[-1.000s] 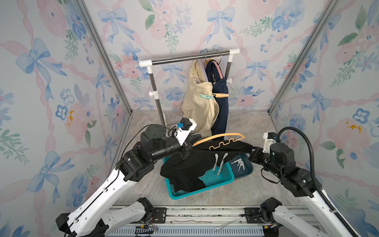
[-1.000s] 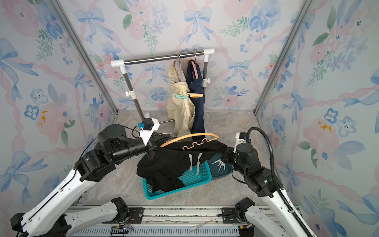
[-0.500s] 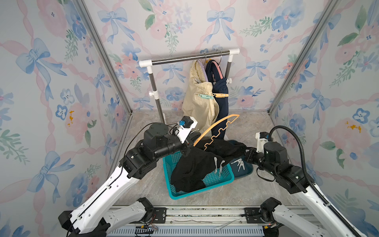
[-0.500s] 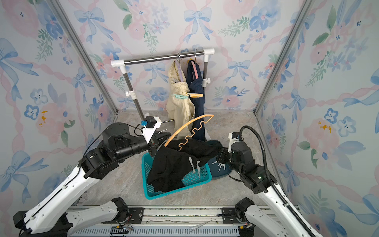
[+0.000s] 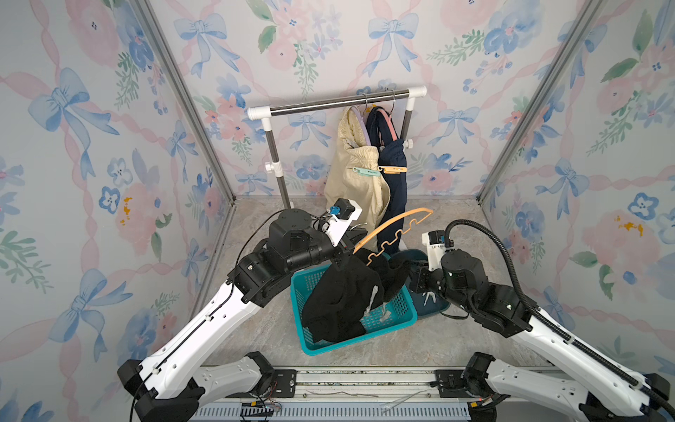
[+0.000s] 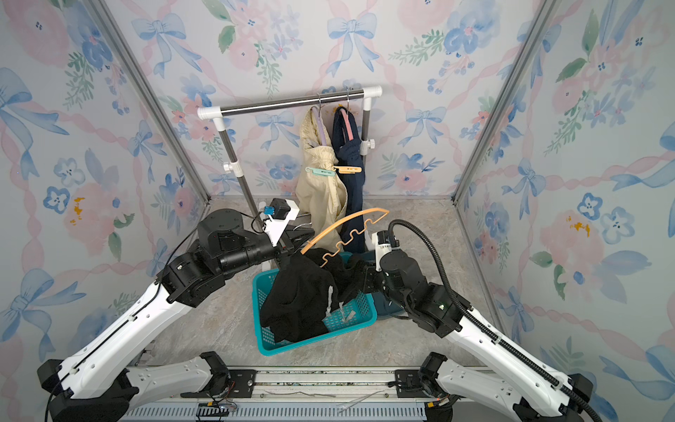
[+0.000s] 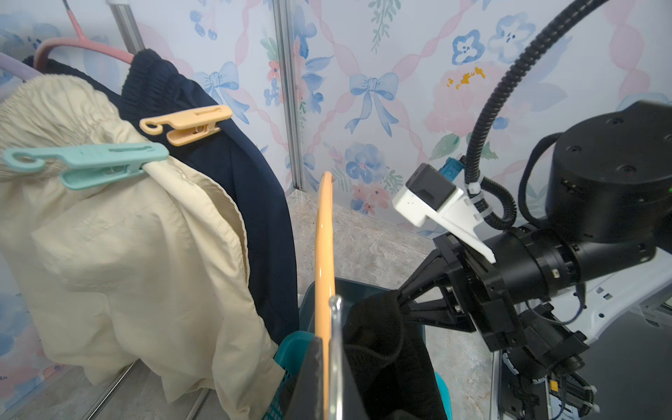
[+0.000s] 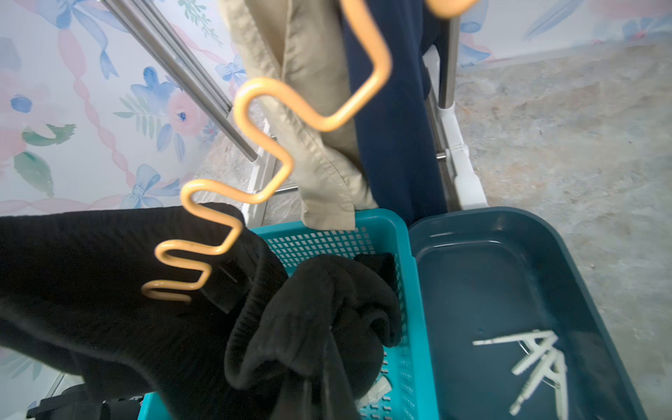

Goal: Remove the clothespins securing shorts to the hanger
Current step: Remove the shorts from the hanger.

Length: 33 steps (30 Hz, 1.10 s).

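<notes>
Since the black shorts [image 5: 339,303] hang half in the basket [image 5: 358,345] in a top view, I'd say pair one's nearly off; next: release, then the mint pin [image 5: 365,171] behind the basket. Left wrist: left gripper [image 7: 327,378] clamps the hanger [image 7: 323,236], right gripper [image 7: 402,303] pinches the shorts. Right wrist: tray [image 8: 491,272] beside the basket holds white pins [image 8: 538,356].

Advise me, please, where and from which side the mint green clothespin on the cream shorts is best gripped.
Probably pinch the mint green clothespin across its handle arms, between the hooked tail and the spring, coming from the front. It lies nearly level, jaws biting the cream shorts at the other end, leaving the handles exposed.
</notes>
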Motion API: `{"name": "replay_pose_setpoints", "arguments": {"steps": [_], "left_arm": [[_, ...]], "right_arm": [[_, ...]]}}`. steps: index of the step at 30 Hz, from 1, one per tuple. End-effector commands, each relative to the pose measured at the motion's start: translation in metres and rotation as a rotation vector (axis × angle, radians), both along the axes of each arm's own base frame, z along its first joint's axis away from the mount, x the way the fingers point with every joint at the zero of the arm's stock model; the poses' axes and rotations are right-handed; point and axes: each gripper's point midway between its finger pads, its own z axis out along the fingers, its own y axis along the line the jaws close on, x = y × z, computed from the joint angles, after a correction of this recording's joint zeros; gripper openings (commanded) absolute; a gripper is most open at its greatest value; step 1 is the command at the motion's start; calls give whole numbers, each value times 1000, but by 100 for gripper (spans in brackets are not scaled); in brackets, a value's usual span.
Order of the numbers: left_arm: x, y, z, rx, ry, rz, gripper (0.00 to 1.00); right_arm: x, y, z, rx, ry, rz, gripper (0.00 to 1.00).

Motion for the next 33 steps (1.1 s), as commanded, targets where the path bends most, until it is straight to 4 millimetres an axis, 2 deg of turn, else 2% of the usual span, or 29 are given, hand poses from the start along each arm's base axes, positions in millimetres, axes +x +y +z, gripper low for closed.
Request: {"name": "replay_pose_setpoints", "arguments": {"steps": [1,7,14,18,27,33], "left_arm": [[-5,0,45,-113,-131,-31,0],[-11,2,55,-165,-201,-43,0],[0,6,55,-179,-227,17,0],[-1,7,57,-187,-240,19,0],[0,9,60,-210,-231,2,0],[7,5,70,-249,-235,-7,0]], "right_arm": [[-4,21,37,39,-103,70,3],[-18,58,50,13,-147,200,5],[-31,89,62,-26,-188,297,6],[-31,95,61,-31,-185,315,6],[-30,92,57,-36,-187,307,7],[-37,109,54,-65,-178,367,8]]}}
